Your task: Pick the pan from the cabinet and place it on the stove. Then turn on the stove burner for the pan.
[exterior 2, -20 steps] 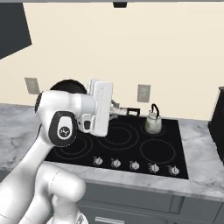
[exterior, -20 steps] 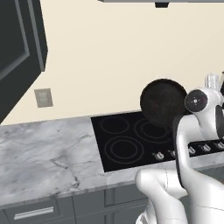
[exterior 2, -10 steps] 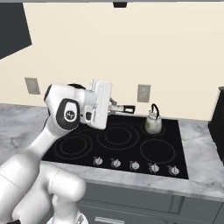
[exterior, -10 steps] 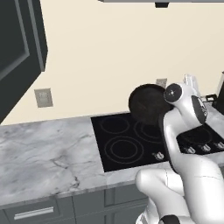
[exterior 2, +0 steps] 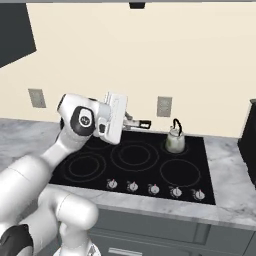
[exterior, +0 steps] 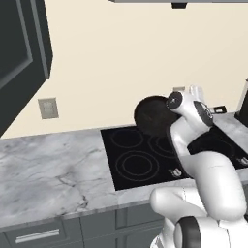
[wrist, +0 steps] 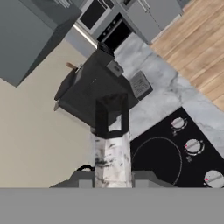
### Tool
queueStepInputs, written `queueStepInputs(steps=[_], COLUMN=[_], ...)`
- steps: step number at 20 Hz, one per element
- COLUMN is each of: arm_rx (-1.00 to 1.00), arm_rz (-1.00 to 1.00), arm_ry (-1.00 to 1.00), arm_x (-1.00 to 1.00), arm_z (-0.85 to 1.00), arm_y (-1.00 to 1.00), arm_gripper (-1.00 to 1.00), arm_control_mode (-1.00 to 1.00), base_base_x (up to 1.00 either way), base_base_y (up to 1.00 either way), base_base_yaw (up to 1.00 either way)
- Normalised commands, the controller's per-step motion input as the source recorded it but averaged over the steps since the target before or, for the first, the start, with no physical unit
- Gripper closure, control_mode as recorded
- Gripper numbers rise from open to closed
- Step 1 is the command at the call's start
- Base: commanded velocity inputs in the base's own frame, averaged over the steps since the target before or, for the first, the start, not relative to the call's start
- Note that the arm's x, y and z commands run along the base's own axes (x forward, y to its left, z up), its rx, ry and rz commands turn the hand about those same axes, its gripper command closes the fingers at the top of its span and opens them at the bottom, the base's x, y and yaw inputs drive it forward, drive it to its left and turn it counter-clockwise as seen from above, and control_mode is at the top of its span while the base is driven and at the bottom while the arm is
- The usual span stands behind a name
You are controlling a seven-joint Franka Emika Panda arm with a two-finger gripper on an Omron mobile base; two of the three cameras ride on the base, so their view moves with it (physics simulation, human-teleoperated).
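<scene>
Your pan (exterior: pixel 154 116) has slid leftward across the left base view over the last second, and the wrist has swung in behind it. In that view the pan hangs tipped up on edge, its round dark face turned toward the camera, over the back rings of the stove (exterior: pixel 131 164) and clear of the glass. The cabinet (exterior: pixel 19 53) stands well off at the upper left, above the marble counter (exterior: pixel 53 174) and a wall outlet (exterior: pixel 47 108). From the right base view you see the gripper (exterior 2: pixel 130 120) pointing right with its jaws drawn in narrow on the pan's handle (exterior 2: pixel 141 123), whose dark end sticks out past the fingers; the arm hides the pan's bowl. The kettle (exterior 2: pixel 175 141) sits on the back right ring, apart from the hand, and a row of knobs (exterior 2: pixel 154 189) lines the stove's front edge. Looking along the hand, you have a pale streaked bar running up between the two fingers to a dark loop (wrist: pixel 111 116). Whether that bar is the handle you cannot tell. A front ring and three knobs lie at the lower right.
</scene>
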Motion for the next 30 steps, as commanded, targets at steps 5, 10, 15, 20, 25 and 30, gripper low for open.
queueStepInputs(steps=[5,10,15,20,25,30], arm_rx=[0.0,0.0,0.0,0.0,0.0,0.0], arm_rz=[-0.06,-0.06,-0.07,-0.06,-0.03,-0.01], arm_ry=[0.09,0.11,0.01,0.0,0.02,0.02], arm_x=[0.3,0.36,0.35,0.35,0.26,0.13], arm_z=[-0.33,-0.33,-0.22,-0.34,-0.4,-0.22], arm_y=[0.25,0.13,0.01,0.06,0.18,0.07], arm_gripper=[1.0,1.0,1.0,1.0,1.0,1.0], arm_control_mode=[-1.0,-1.0,-1.0,-1.0,-1.0,-1.0], base_base_x=[0.0,0.0,0.0,0.0,0.0,0.0], base_base_y=[0.0,0.0,0.0,0.0,0.0,0.0], base_base_yaw=[0.0,0.0,0.0,0.0,0.0,0.0])
